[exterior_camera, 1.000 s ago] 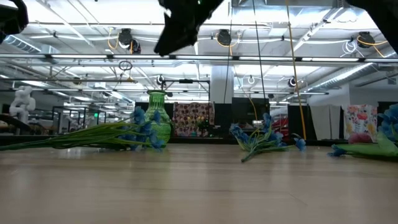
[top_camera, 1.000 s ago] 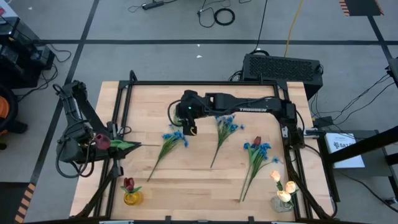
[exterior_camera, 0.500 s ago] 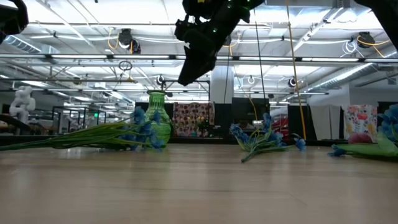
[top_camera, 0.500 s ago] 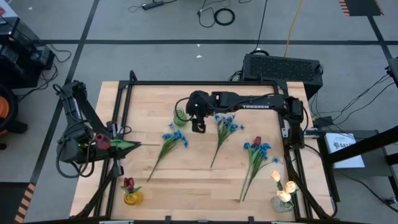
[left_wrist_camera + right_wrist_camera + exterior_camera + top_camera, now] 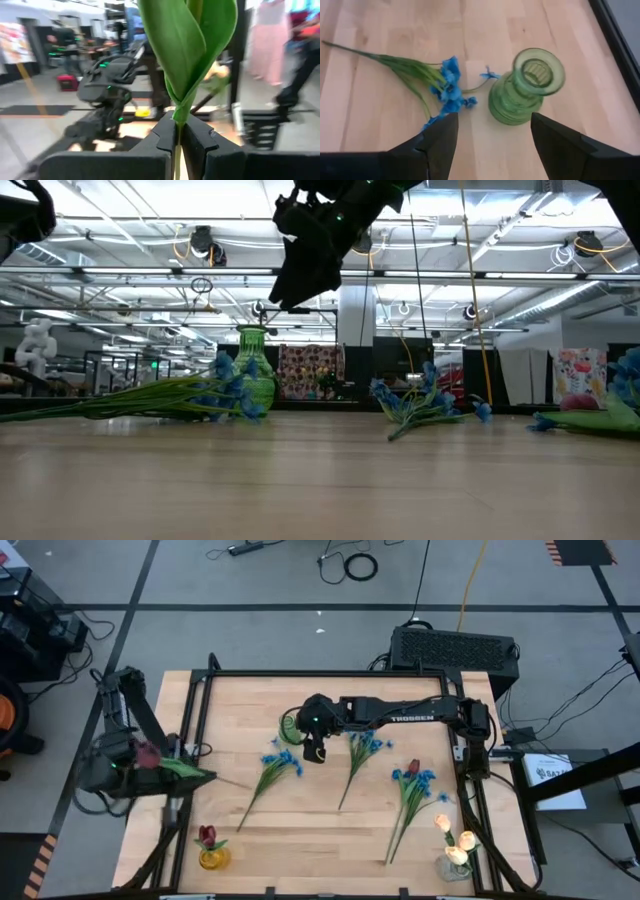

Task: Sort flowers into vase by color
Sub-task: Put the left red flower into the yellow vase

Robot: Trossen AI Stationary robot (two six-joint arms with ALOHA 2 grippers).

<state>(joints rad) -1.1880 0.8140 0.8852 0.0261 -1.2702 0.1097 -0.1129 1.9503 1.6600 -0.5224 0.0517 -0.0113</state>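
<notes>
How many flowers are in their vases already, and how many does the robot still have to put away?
Done: one red tulip stands in the yellow vase, and cream tulips fill the clear vase. In hand: the left gripper is shut on another dark red tulip. Left: three blue bunches and one red tulip lie on the table; the green vase is empty, with the open right gripper beside it.

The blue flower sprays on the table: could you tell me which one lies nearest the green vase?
The leftmost blue spray, its blossoms just beside the green vase; the other two blue sprays lie further right.
</notes>
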